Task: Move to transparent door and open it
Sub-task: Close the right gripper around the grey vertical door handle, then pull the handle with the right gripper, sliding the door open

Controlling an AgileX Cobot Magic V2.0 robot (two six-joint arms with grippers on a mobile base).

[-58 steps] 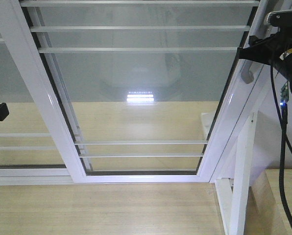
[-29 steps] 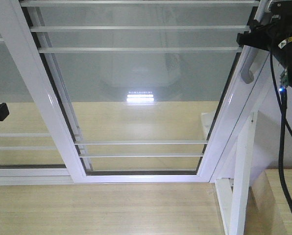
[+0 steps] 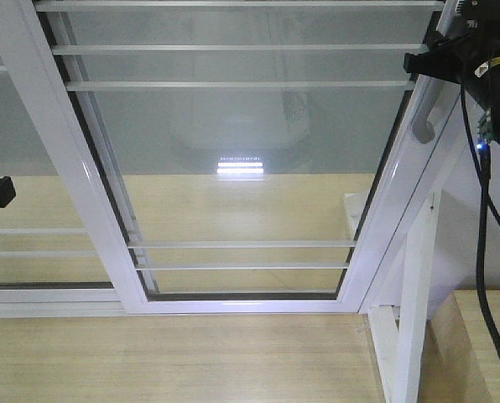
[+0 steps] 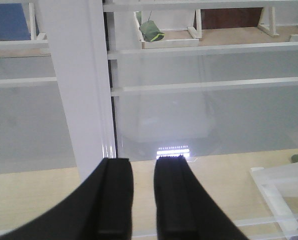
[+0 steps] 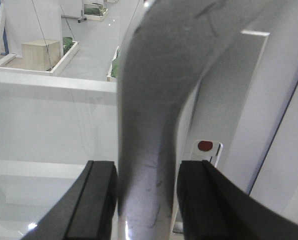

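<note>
I read the door [image 3: 242,168] filling the front view, its handle [image 3: 424,117] at 2 o'clock. Right gripper [image 5: 148,200] — pads pressed against both sides of the handle — grips it. Left gripper [image 4: 141,200] faces the glass — fingers a narrow gap apart, holding nothing.

Transparent door [image 3: 242,168]: clear glossy glass, glossy white metal frame; handle [image 5: 149,125] matt grey, scuffed; floor [image 3: 191,353] pale wood.

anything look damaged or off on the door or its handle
Only minor wear: fine dark scratches on the curved grey handle, between the fingers of the right gripper. The transparent door looks uncracked; the bright patch is just a reflected light.
</note>
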